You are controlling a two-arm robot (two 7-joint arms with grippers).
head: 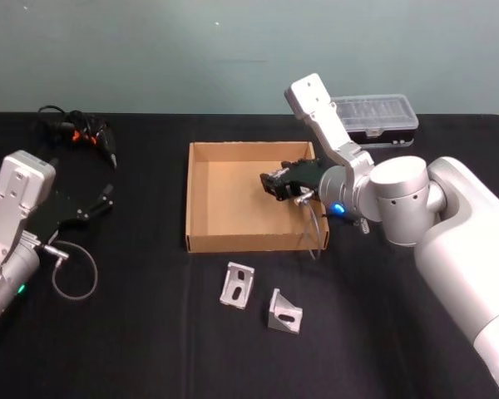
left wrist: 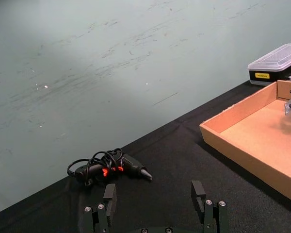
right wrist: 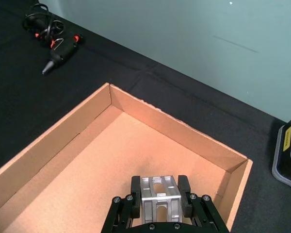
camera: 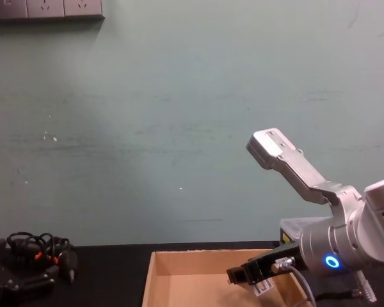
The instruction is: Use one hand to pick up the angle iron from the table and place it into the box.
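Note:
My right gripper (head: pixel 271 184) hangs in the right part of the tan cardboard box (head: pixel 249 243), shut on a silver angle iron (right wrist: pixel 159 200). In the right wrist view the iron sits between the two black fingers (right wrist: pixel 135 186), above the box floor and near the box's wall (right wrist: pixel 174 128). The chest view shows the same gripper (camera: pixel 243 275) down inside the box. Two more angle irons (head: pixel 238 285) (head: pixel 285 312) lie on the black table (head: pixel 150 332) in front of the box. My left gripper (left wrist: pixel 154 196) is parked open at the far left (head: pixel 98 202).
A clear-lidded black plastic case (head: pixel 378 118) stands behind the box at the right. A black tool with coiled cable (head: pixel 79 131) lies at the back left. A grey cable loop (head: pixel 75 270) rests by the left arm.

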